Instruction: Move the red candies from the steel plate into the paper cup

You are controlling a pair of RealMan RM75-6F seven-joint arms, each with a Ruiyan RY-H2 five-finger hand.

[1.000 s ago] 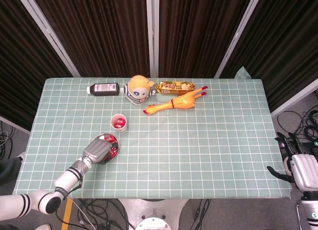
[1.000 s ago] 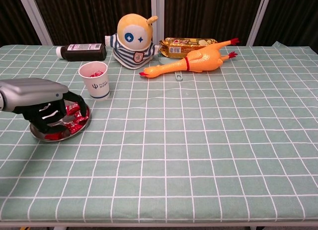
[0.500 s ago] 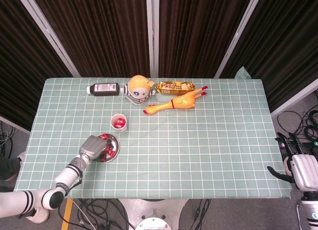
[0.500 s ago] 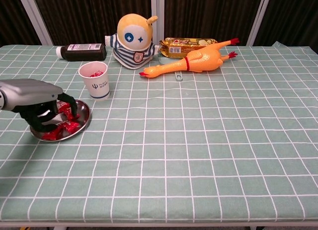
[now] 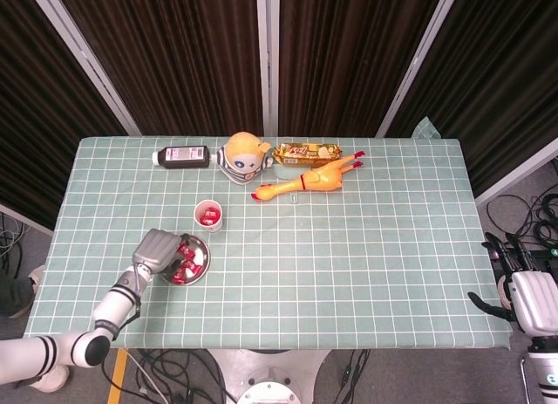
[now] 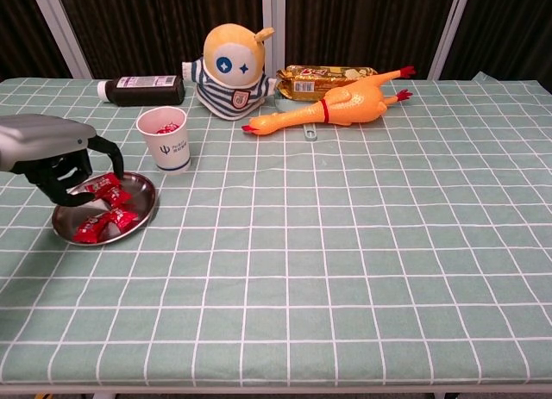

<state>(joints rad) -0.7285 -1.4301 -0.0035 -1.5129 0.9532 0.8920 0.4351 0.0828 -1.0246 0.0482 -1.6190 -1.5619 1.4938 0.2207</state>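
While the head view looks straight down, you get a table (image 5: 366, 247) under a pale green checked cloth, dark curtains with grey posts behind it, and cables on the floor at lower right. The steel plate (image 5: 199, 266) sits in the lower left of the frame with red candies (image 5: 187, 263) on it, and the paper cup (image 5: 208, 215) stands just above it, red stuff visible inside. The left hand (image 5: 158, 252) is over the plate's left edge, touching or nearly so, arm running off to the bottom-left corner. Can't tell from up here how far the fingers are curled. The right hand (image 5: 523, 292) is parked off the table at the right edge, fingers too small to read, nothing visibly in it.

Along the top of the cloth: a dark bottle (image 5: 182, 156) lying down, a plush doll (image 5: 242, 157), a gold snack pack (image 5: 307, 152) and a rubber chicken (image 5: 307, 181).

From the chest view, the plate (image 6: 145, 214) is at mid left, candies (image 6: 103, 205) piled on it, the cup (image 6: 164, 139) just up and right of it. The left hand (image 6: 60, 162) hangs over the plate's left side with dark fingers (image 6: 110, 158) curled down, tips right at the top candies. Whether it's actually pinching one, can't tell. Bottle (image 6: 140, 90), doll (image 6: 228, 72), snack pack (image 6: 323, 78) and chicken (image 6: 336, 104) line the back.
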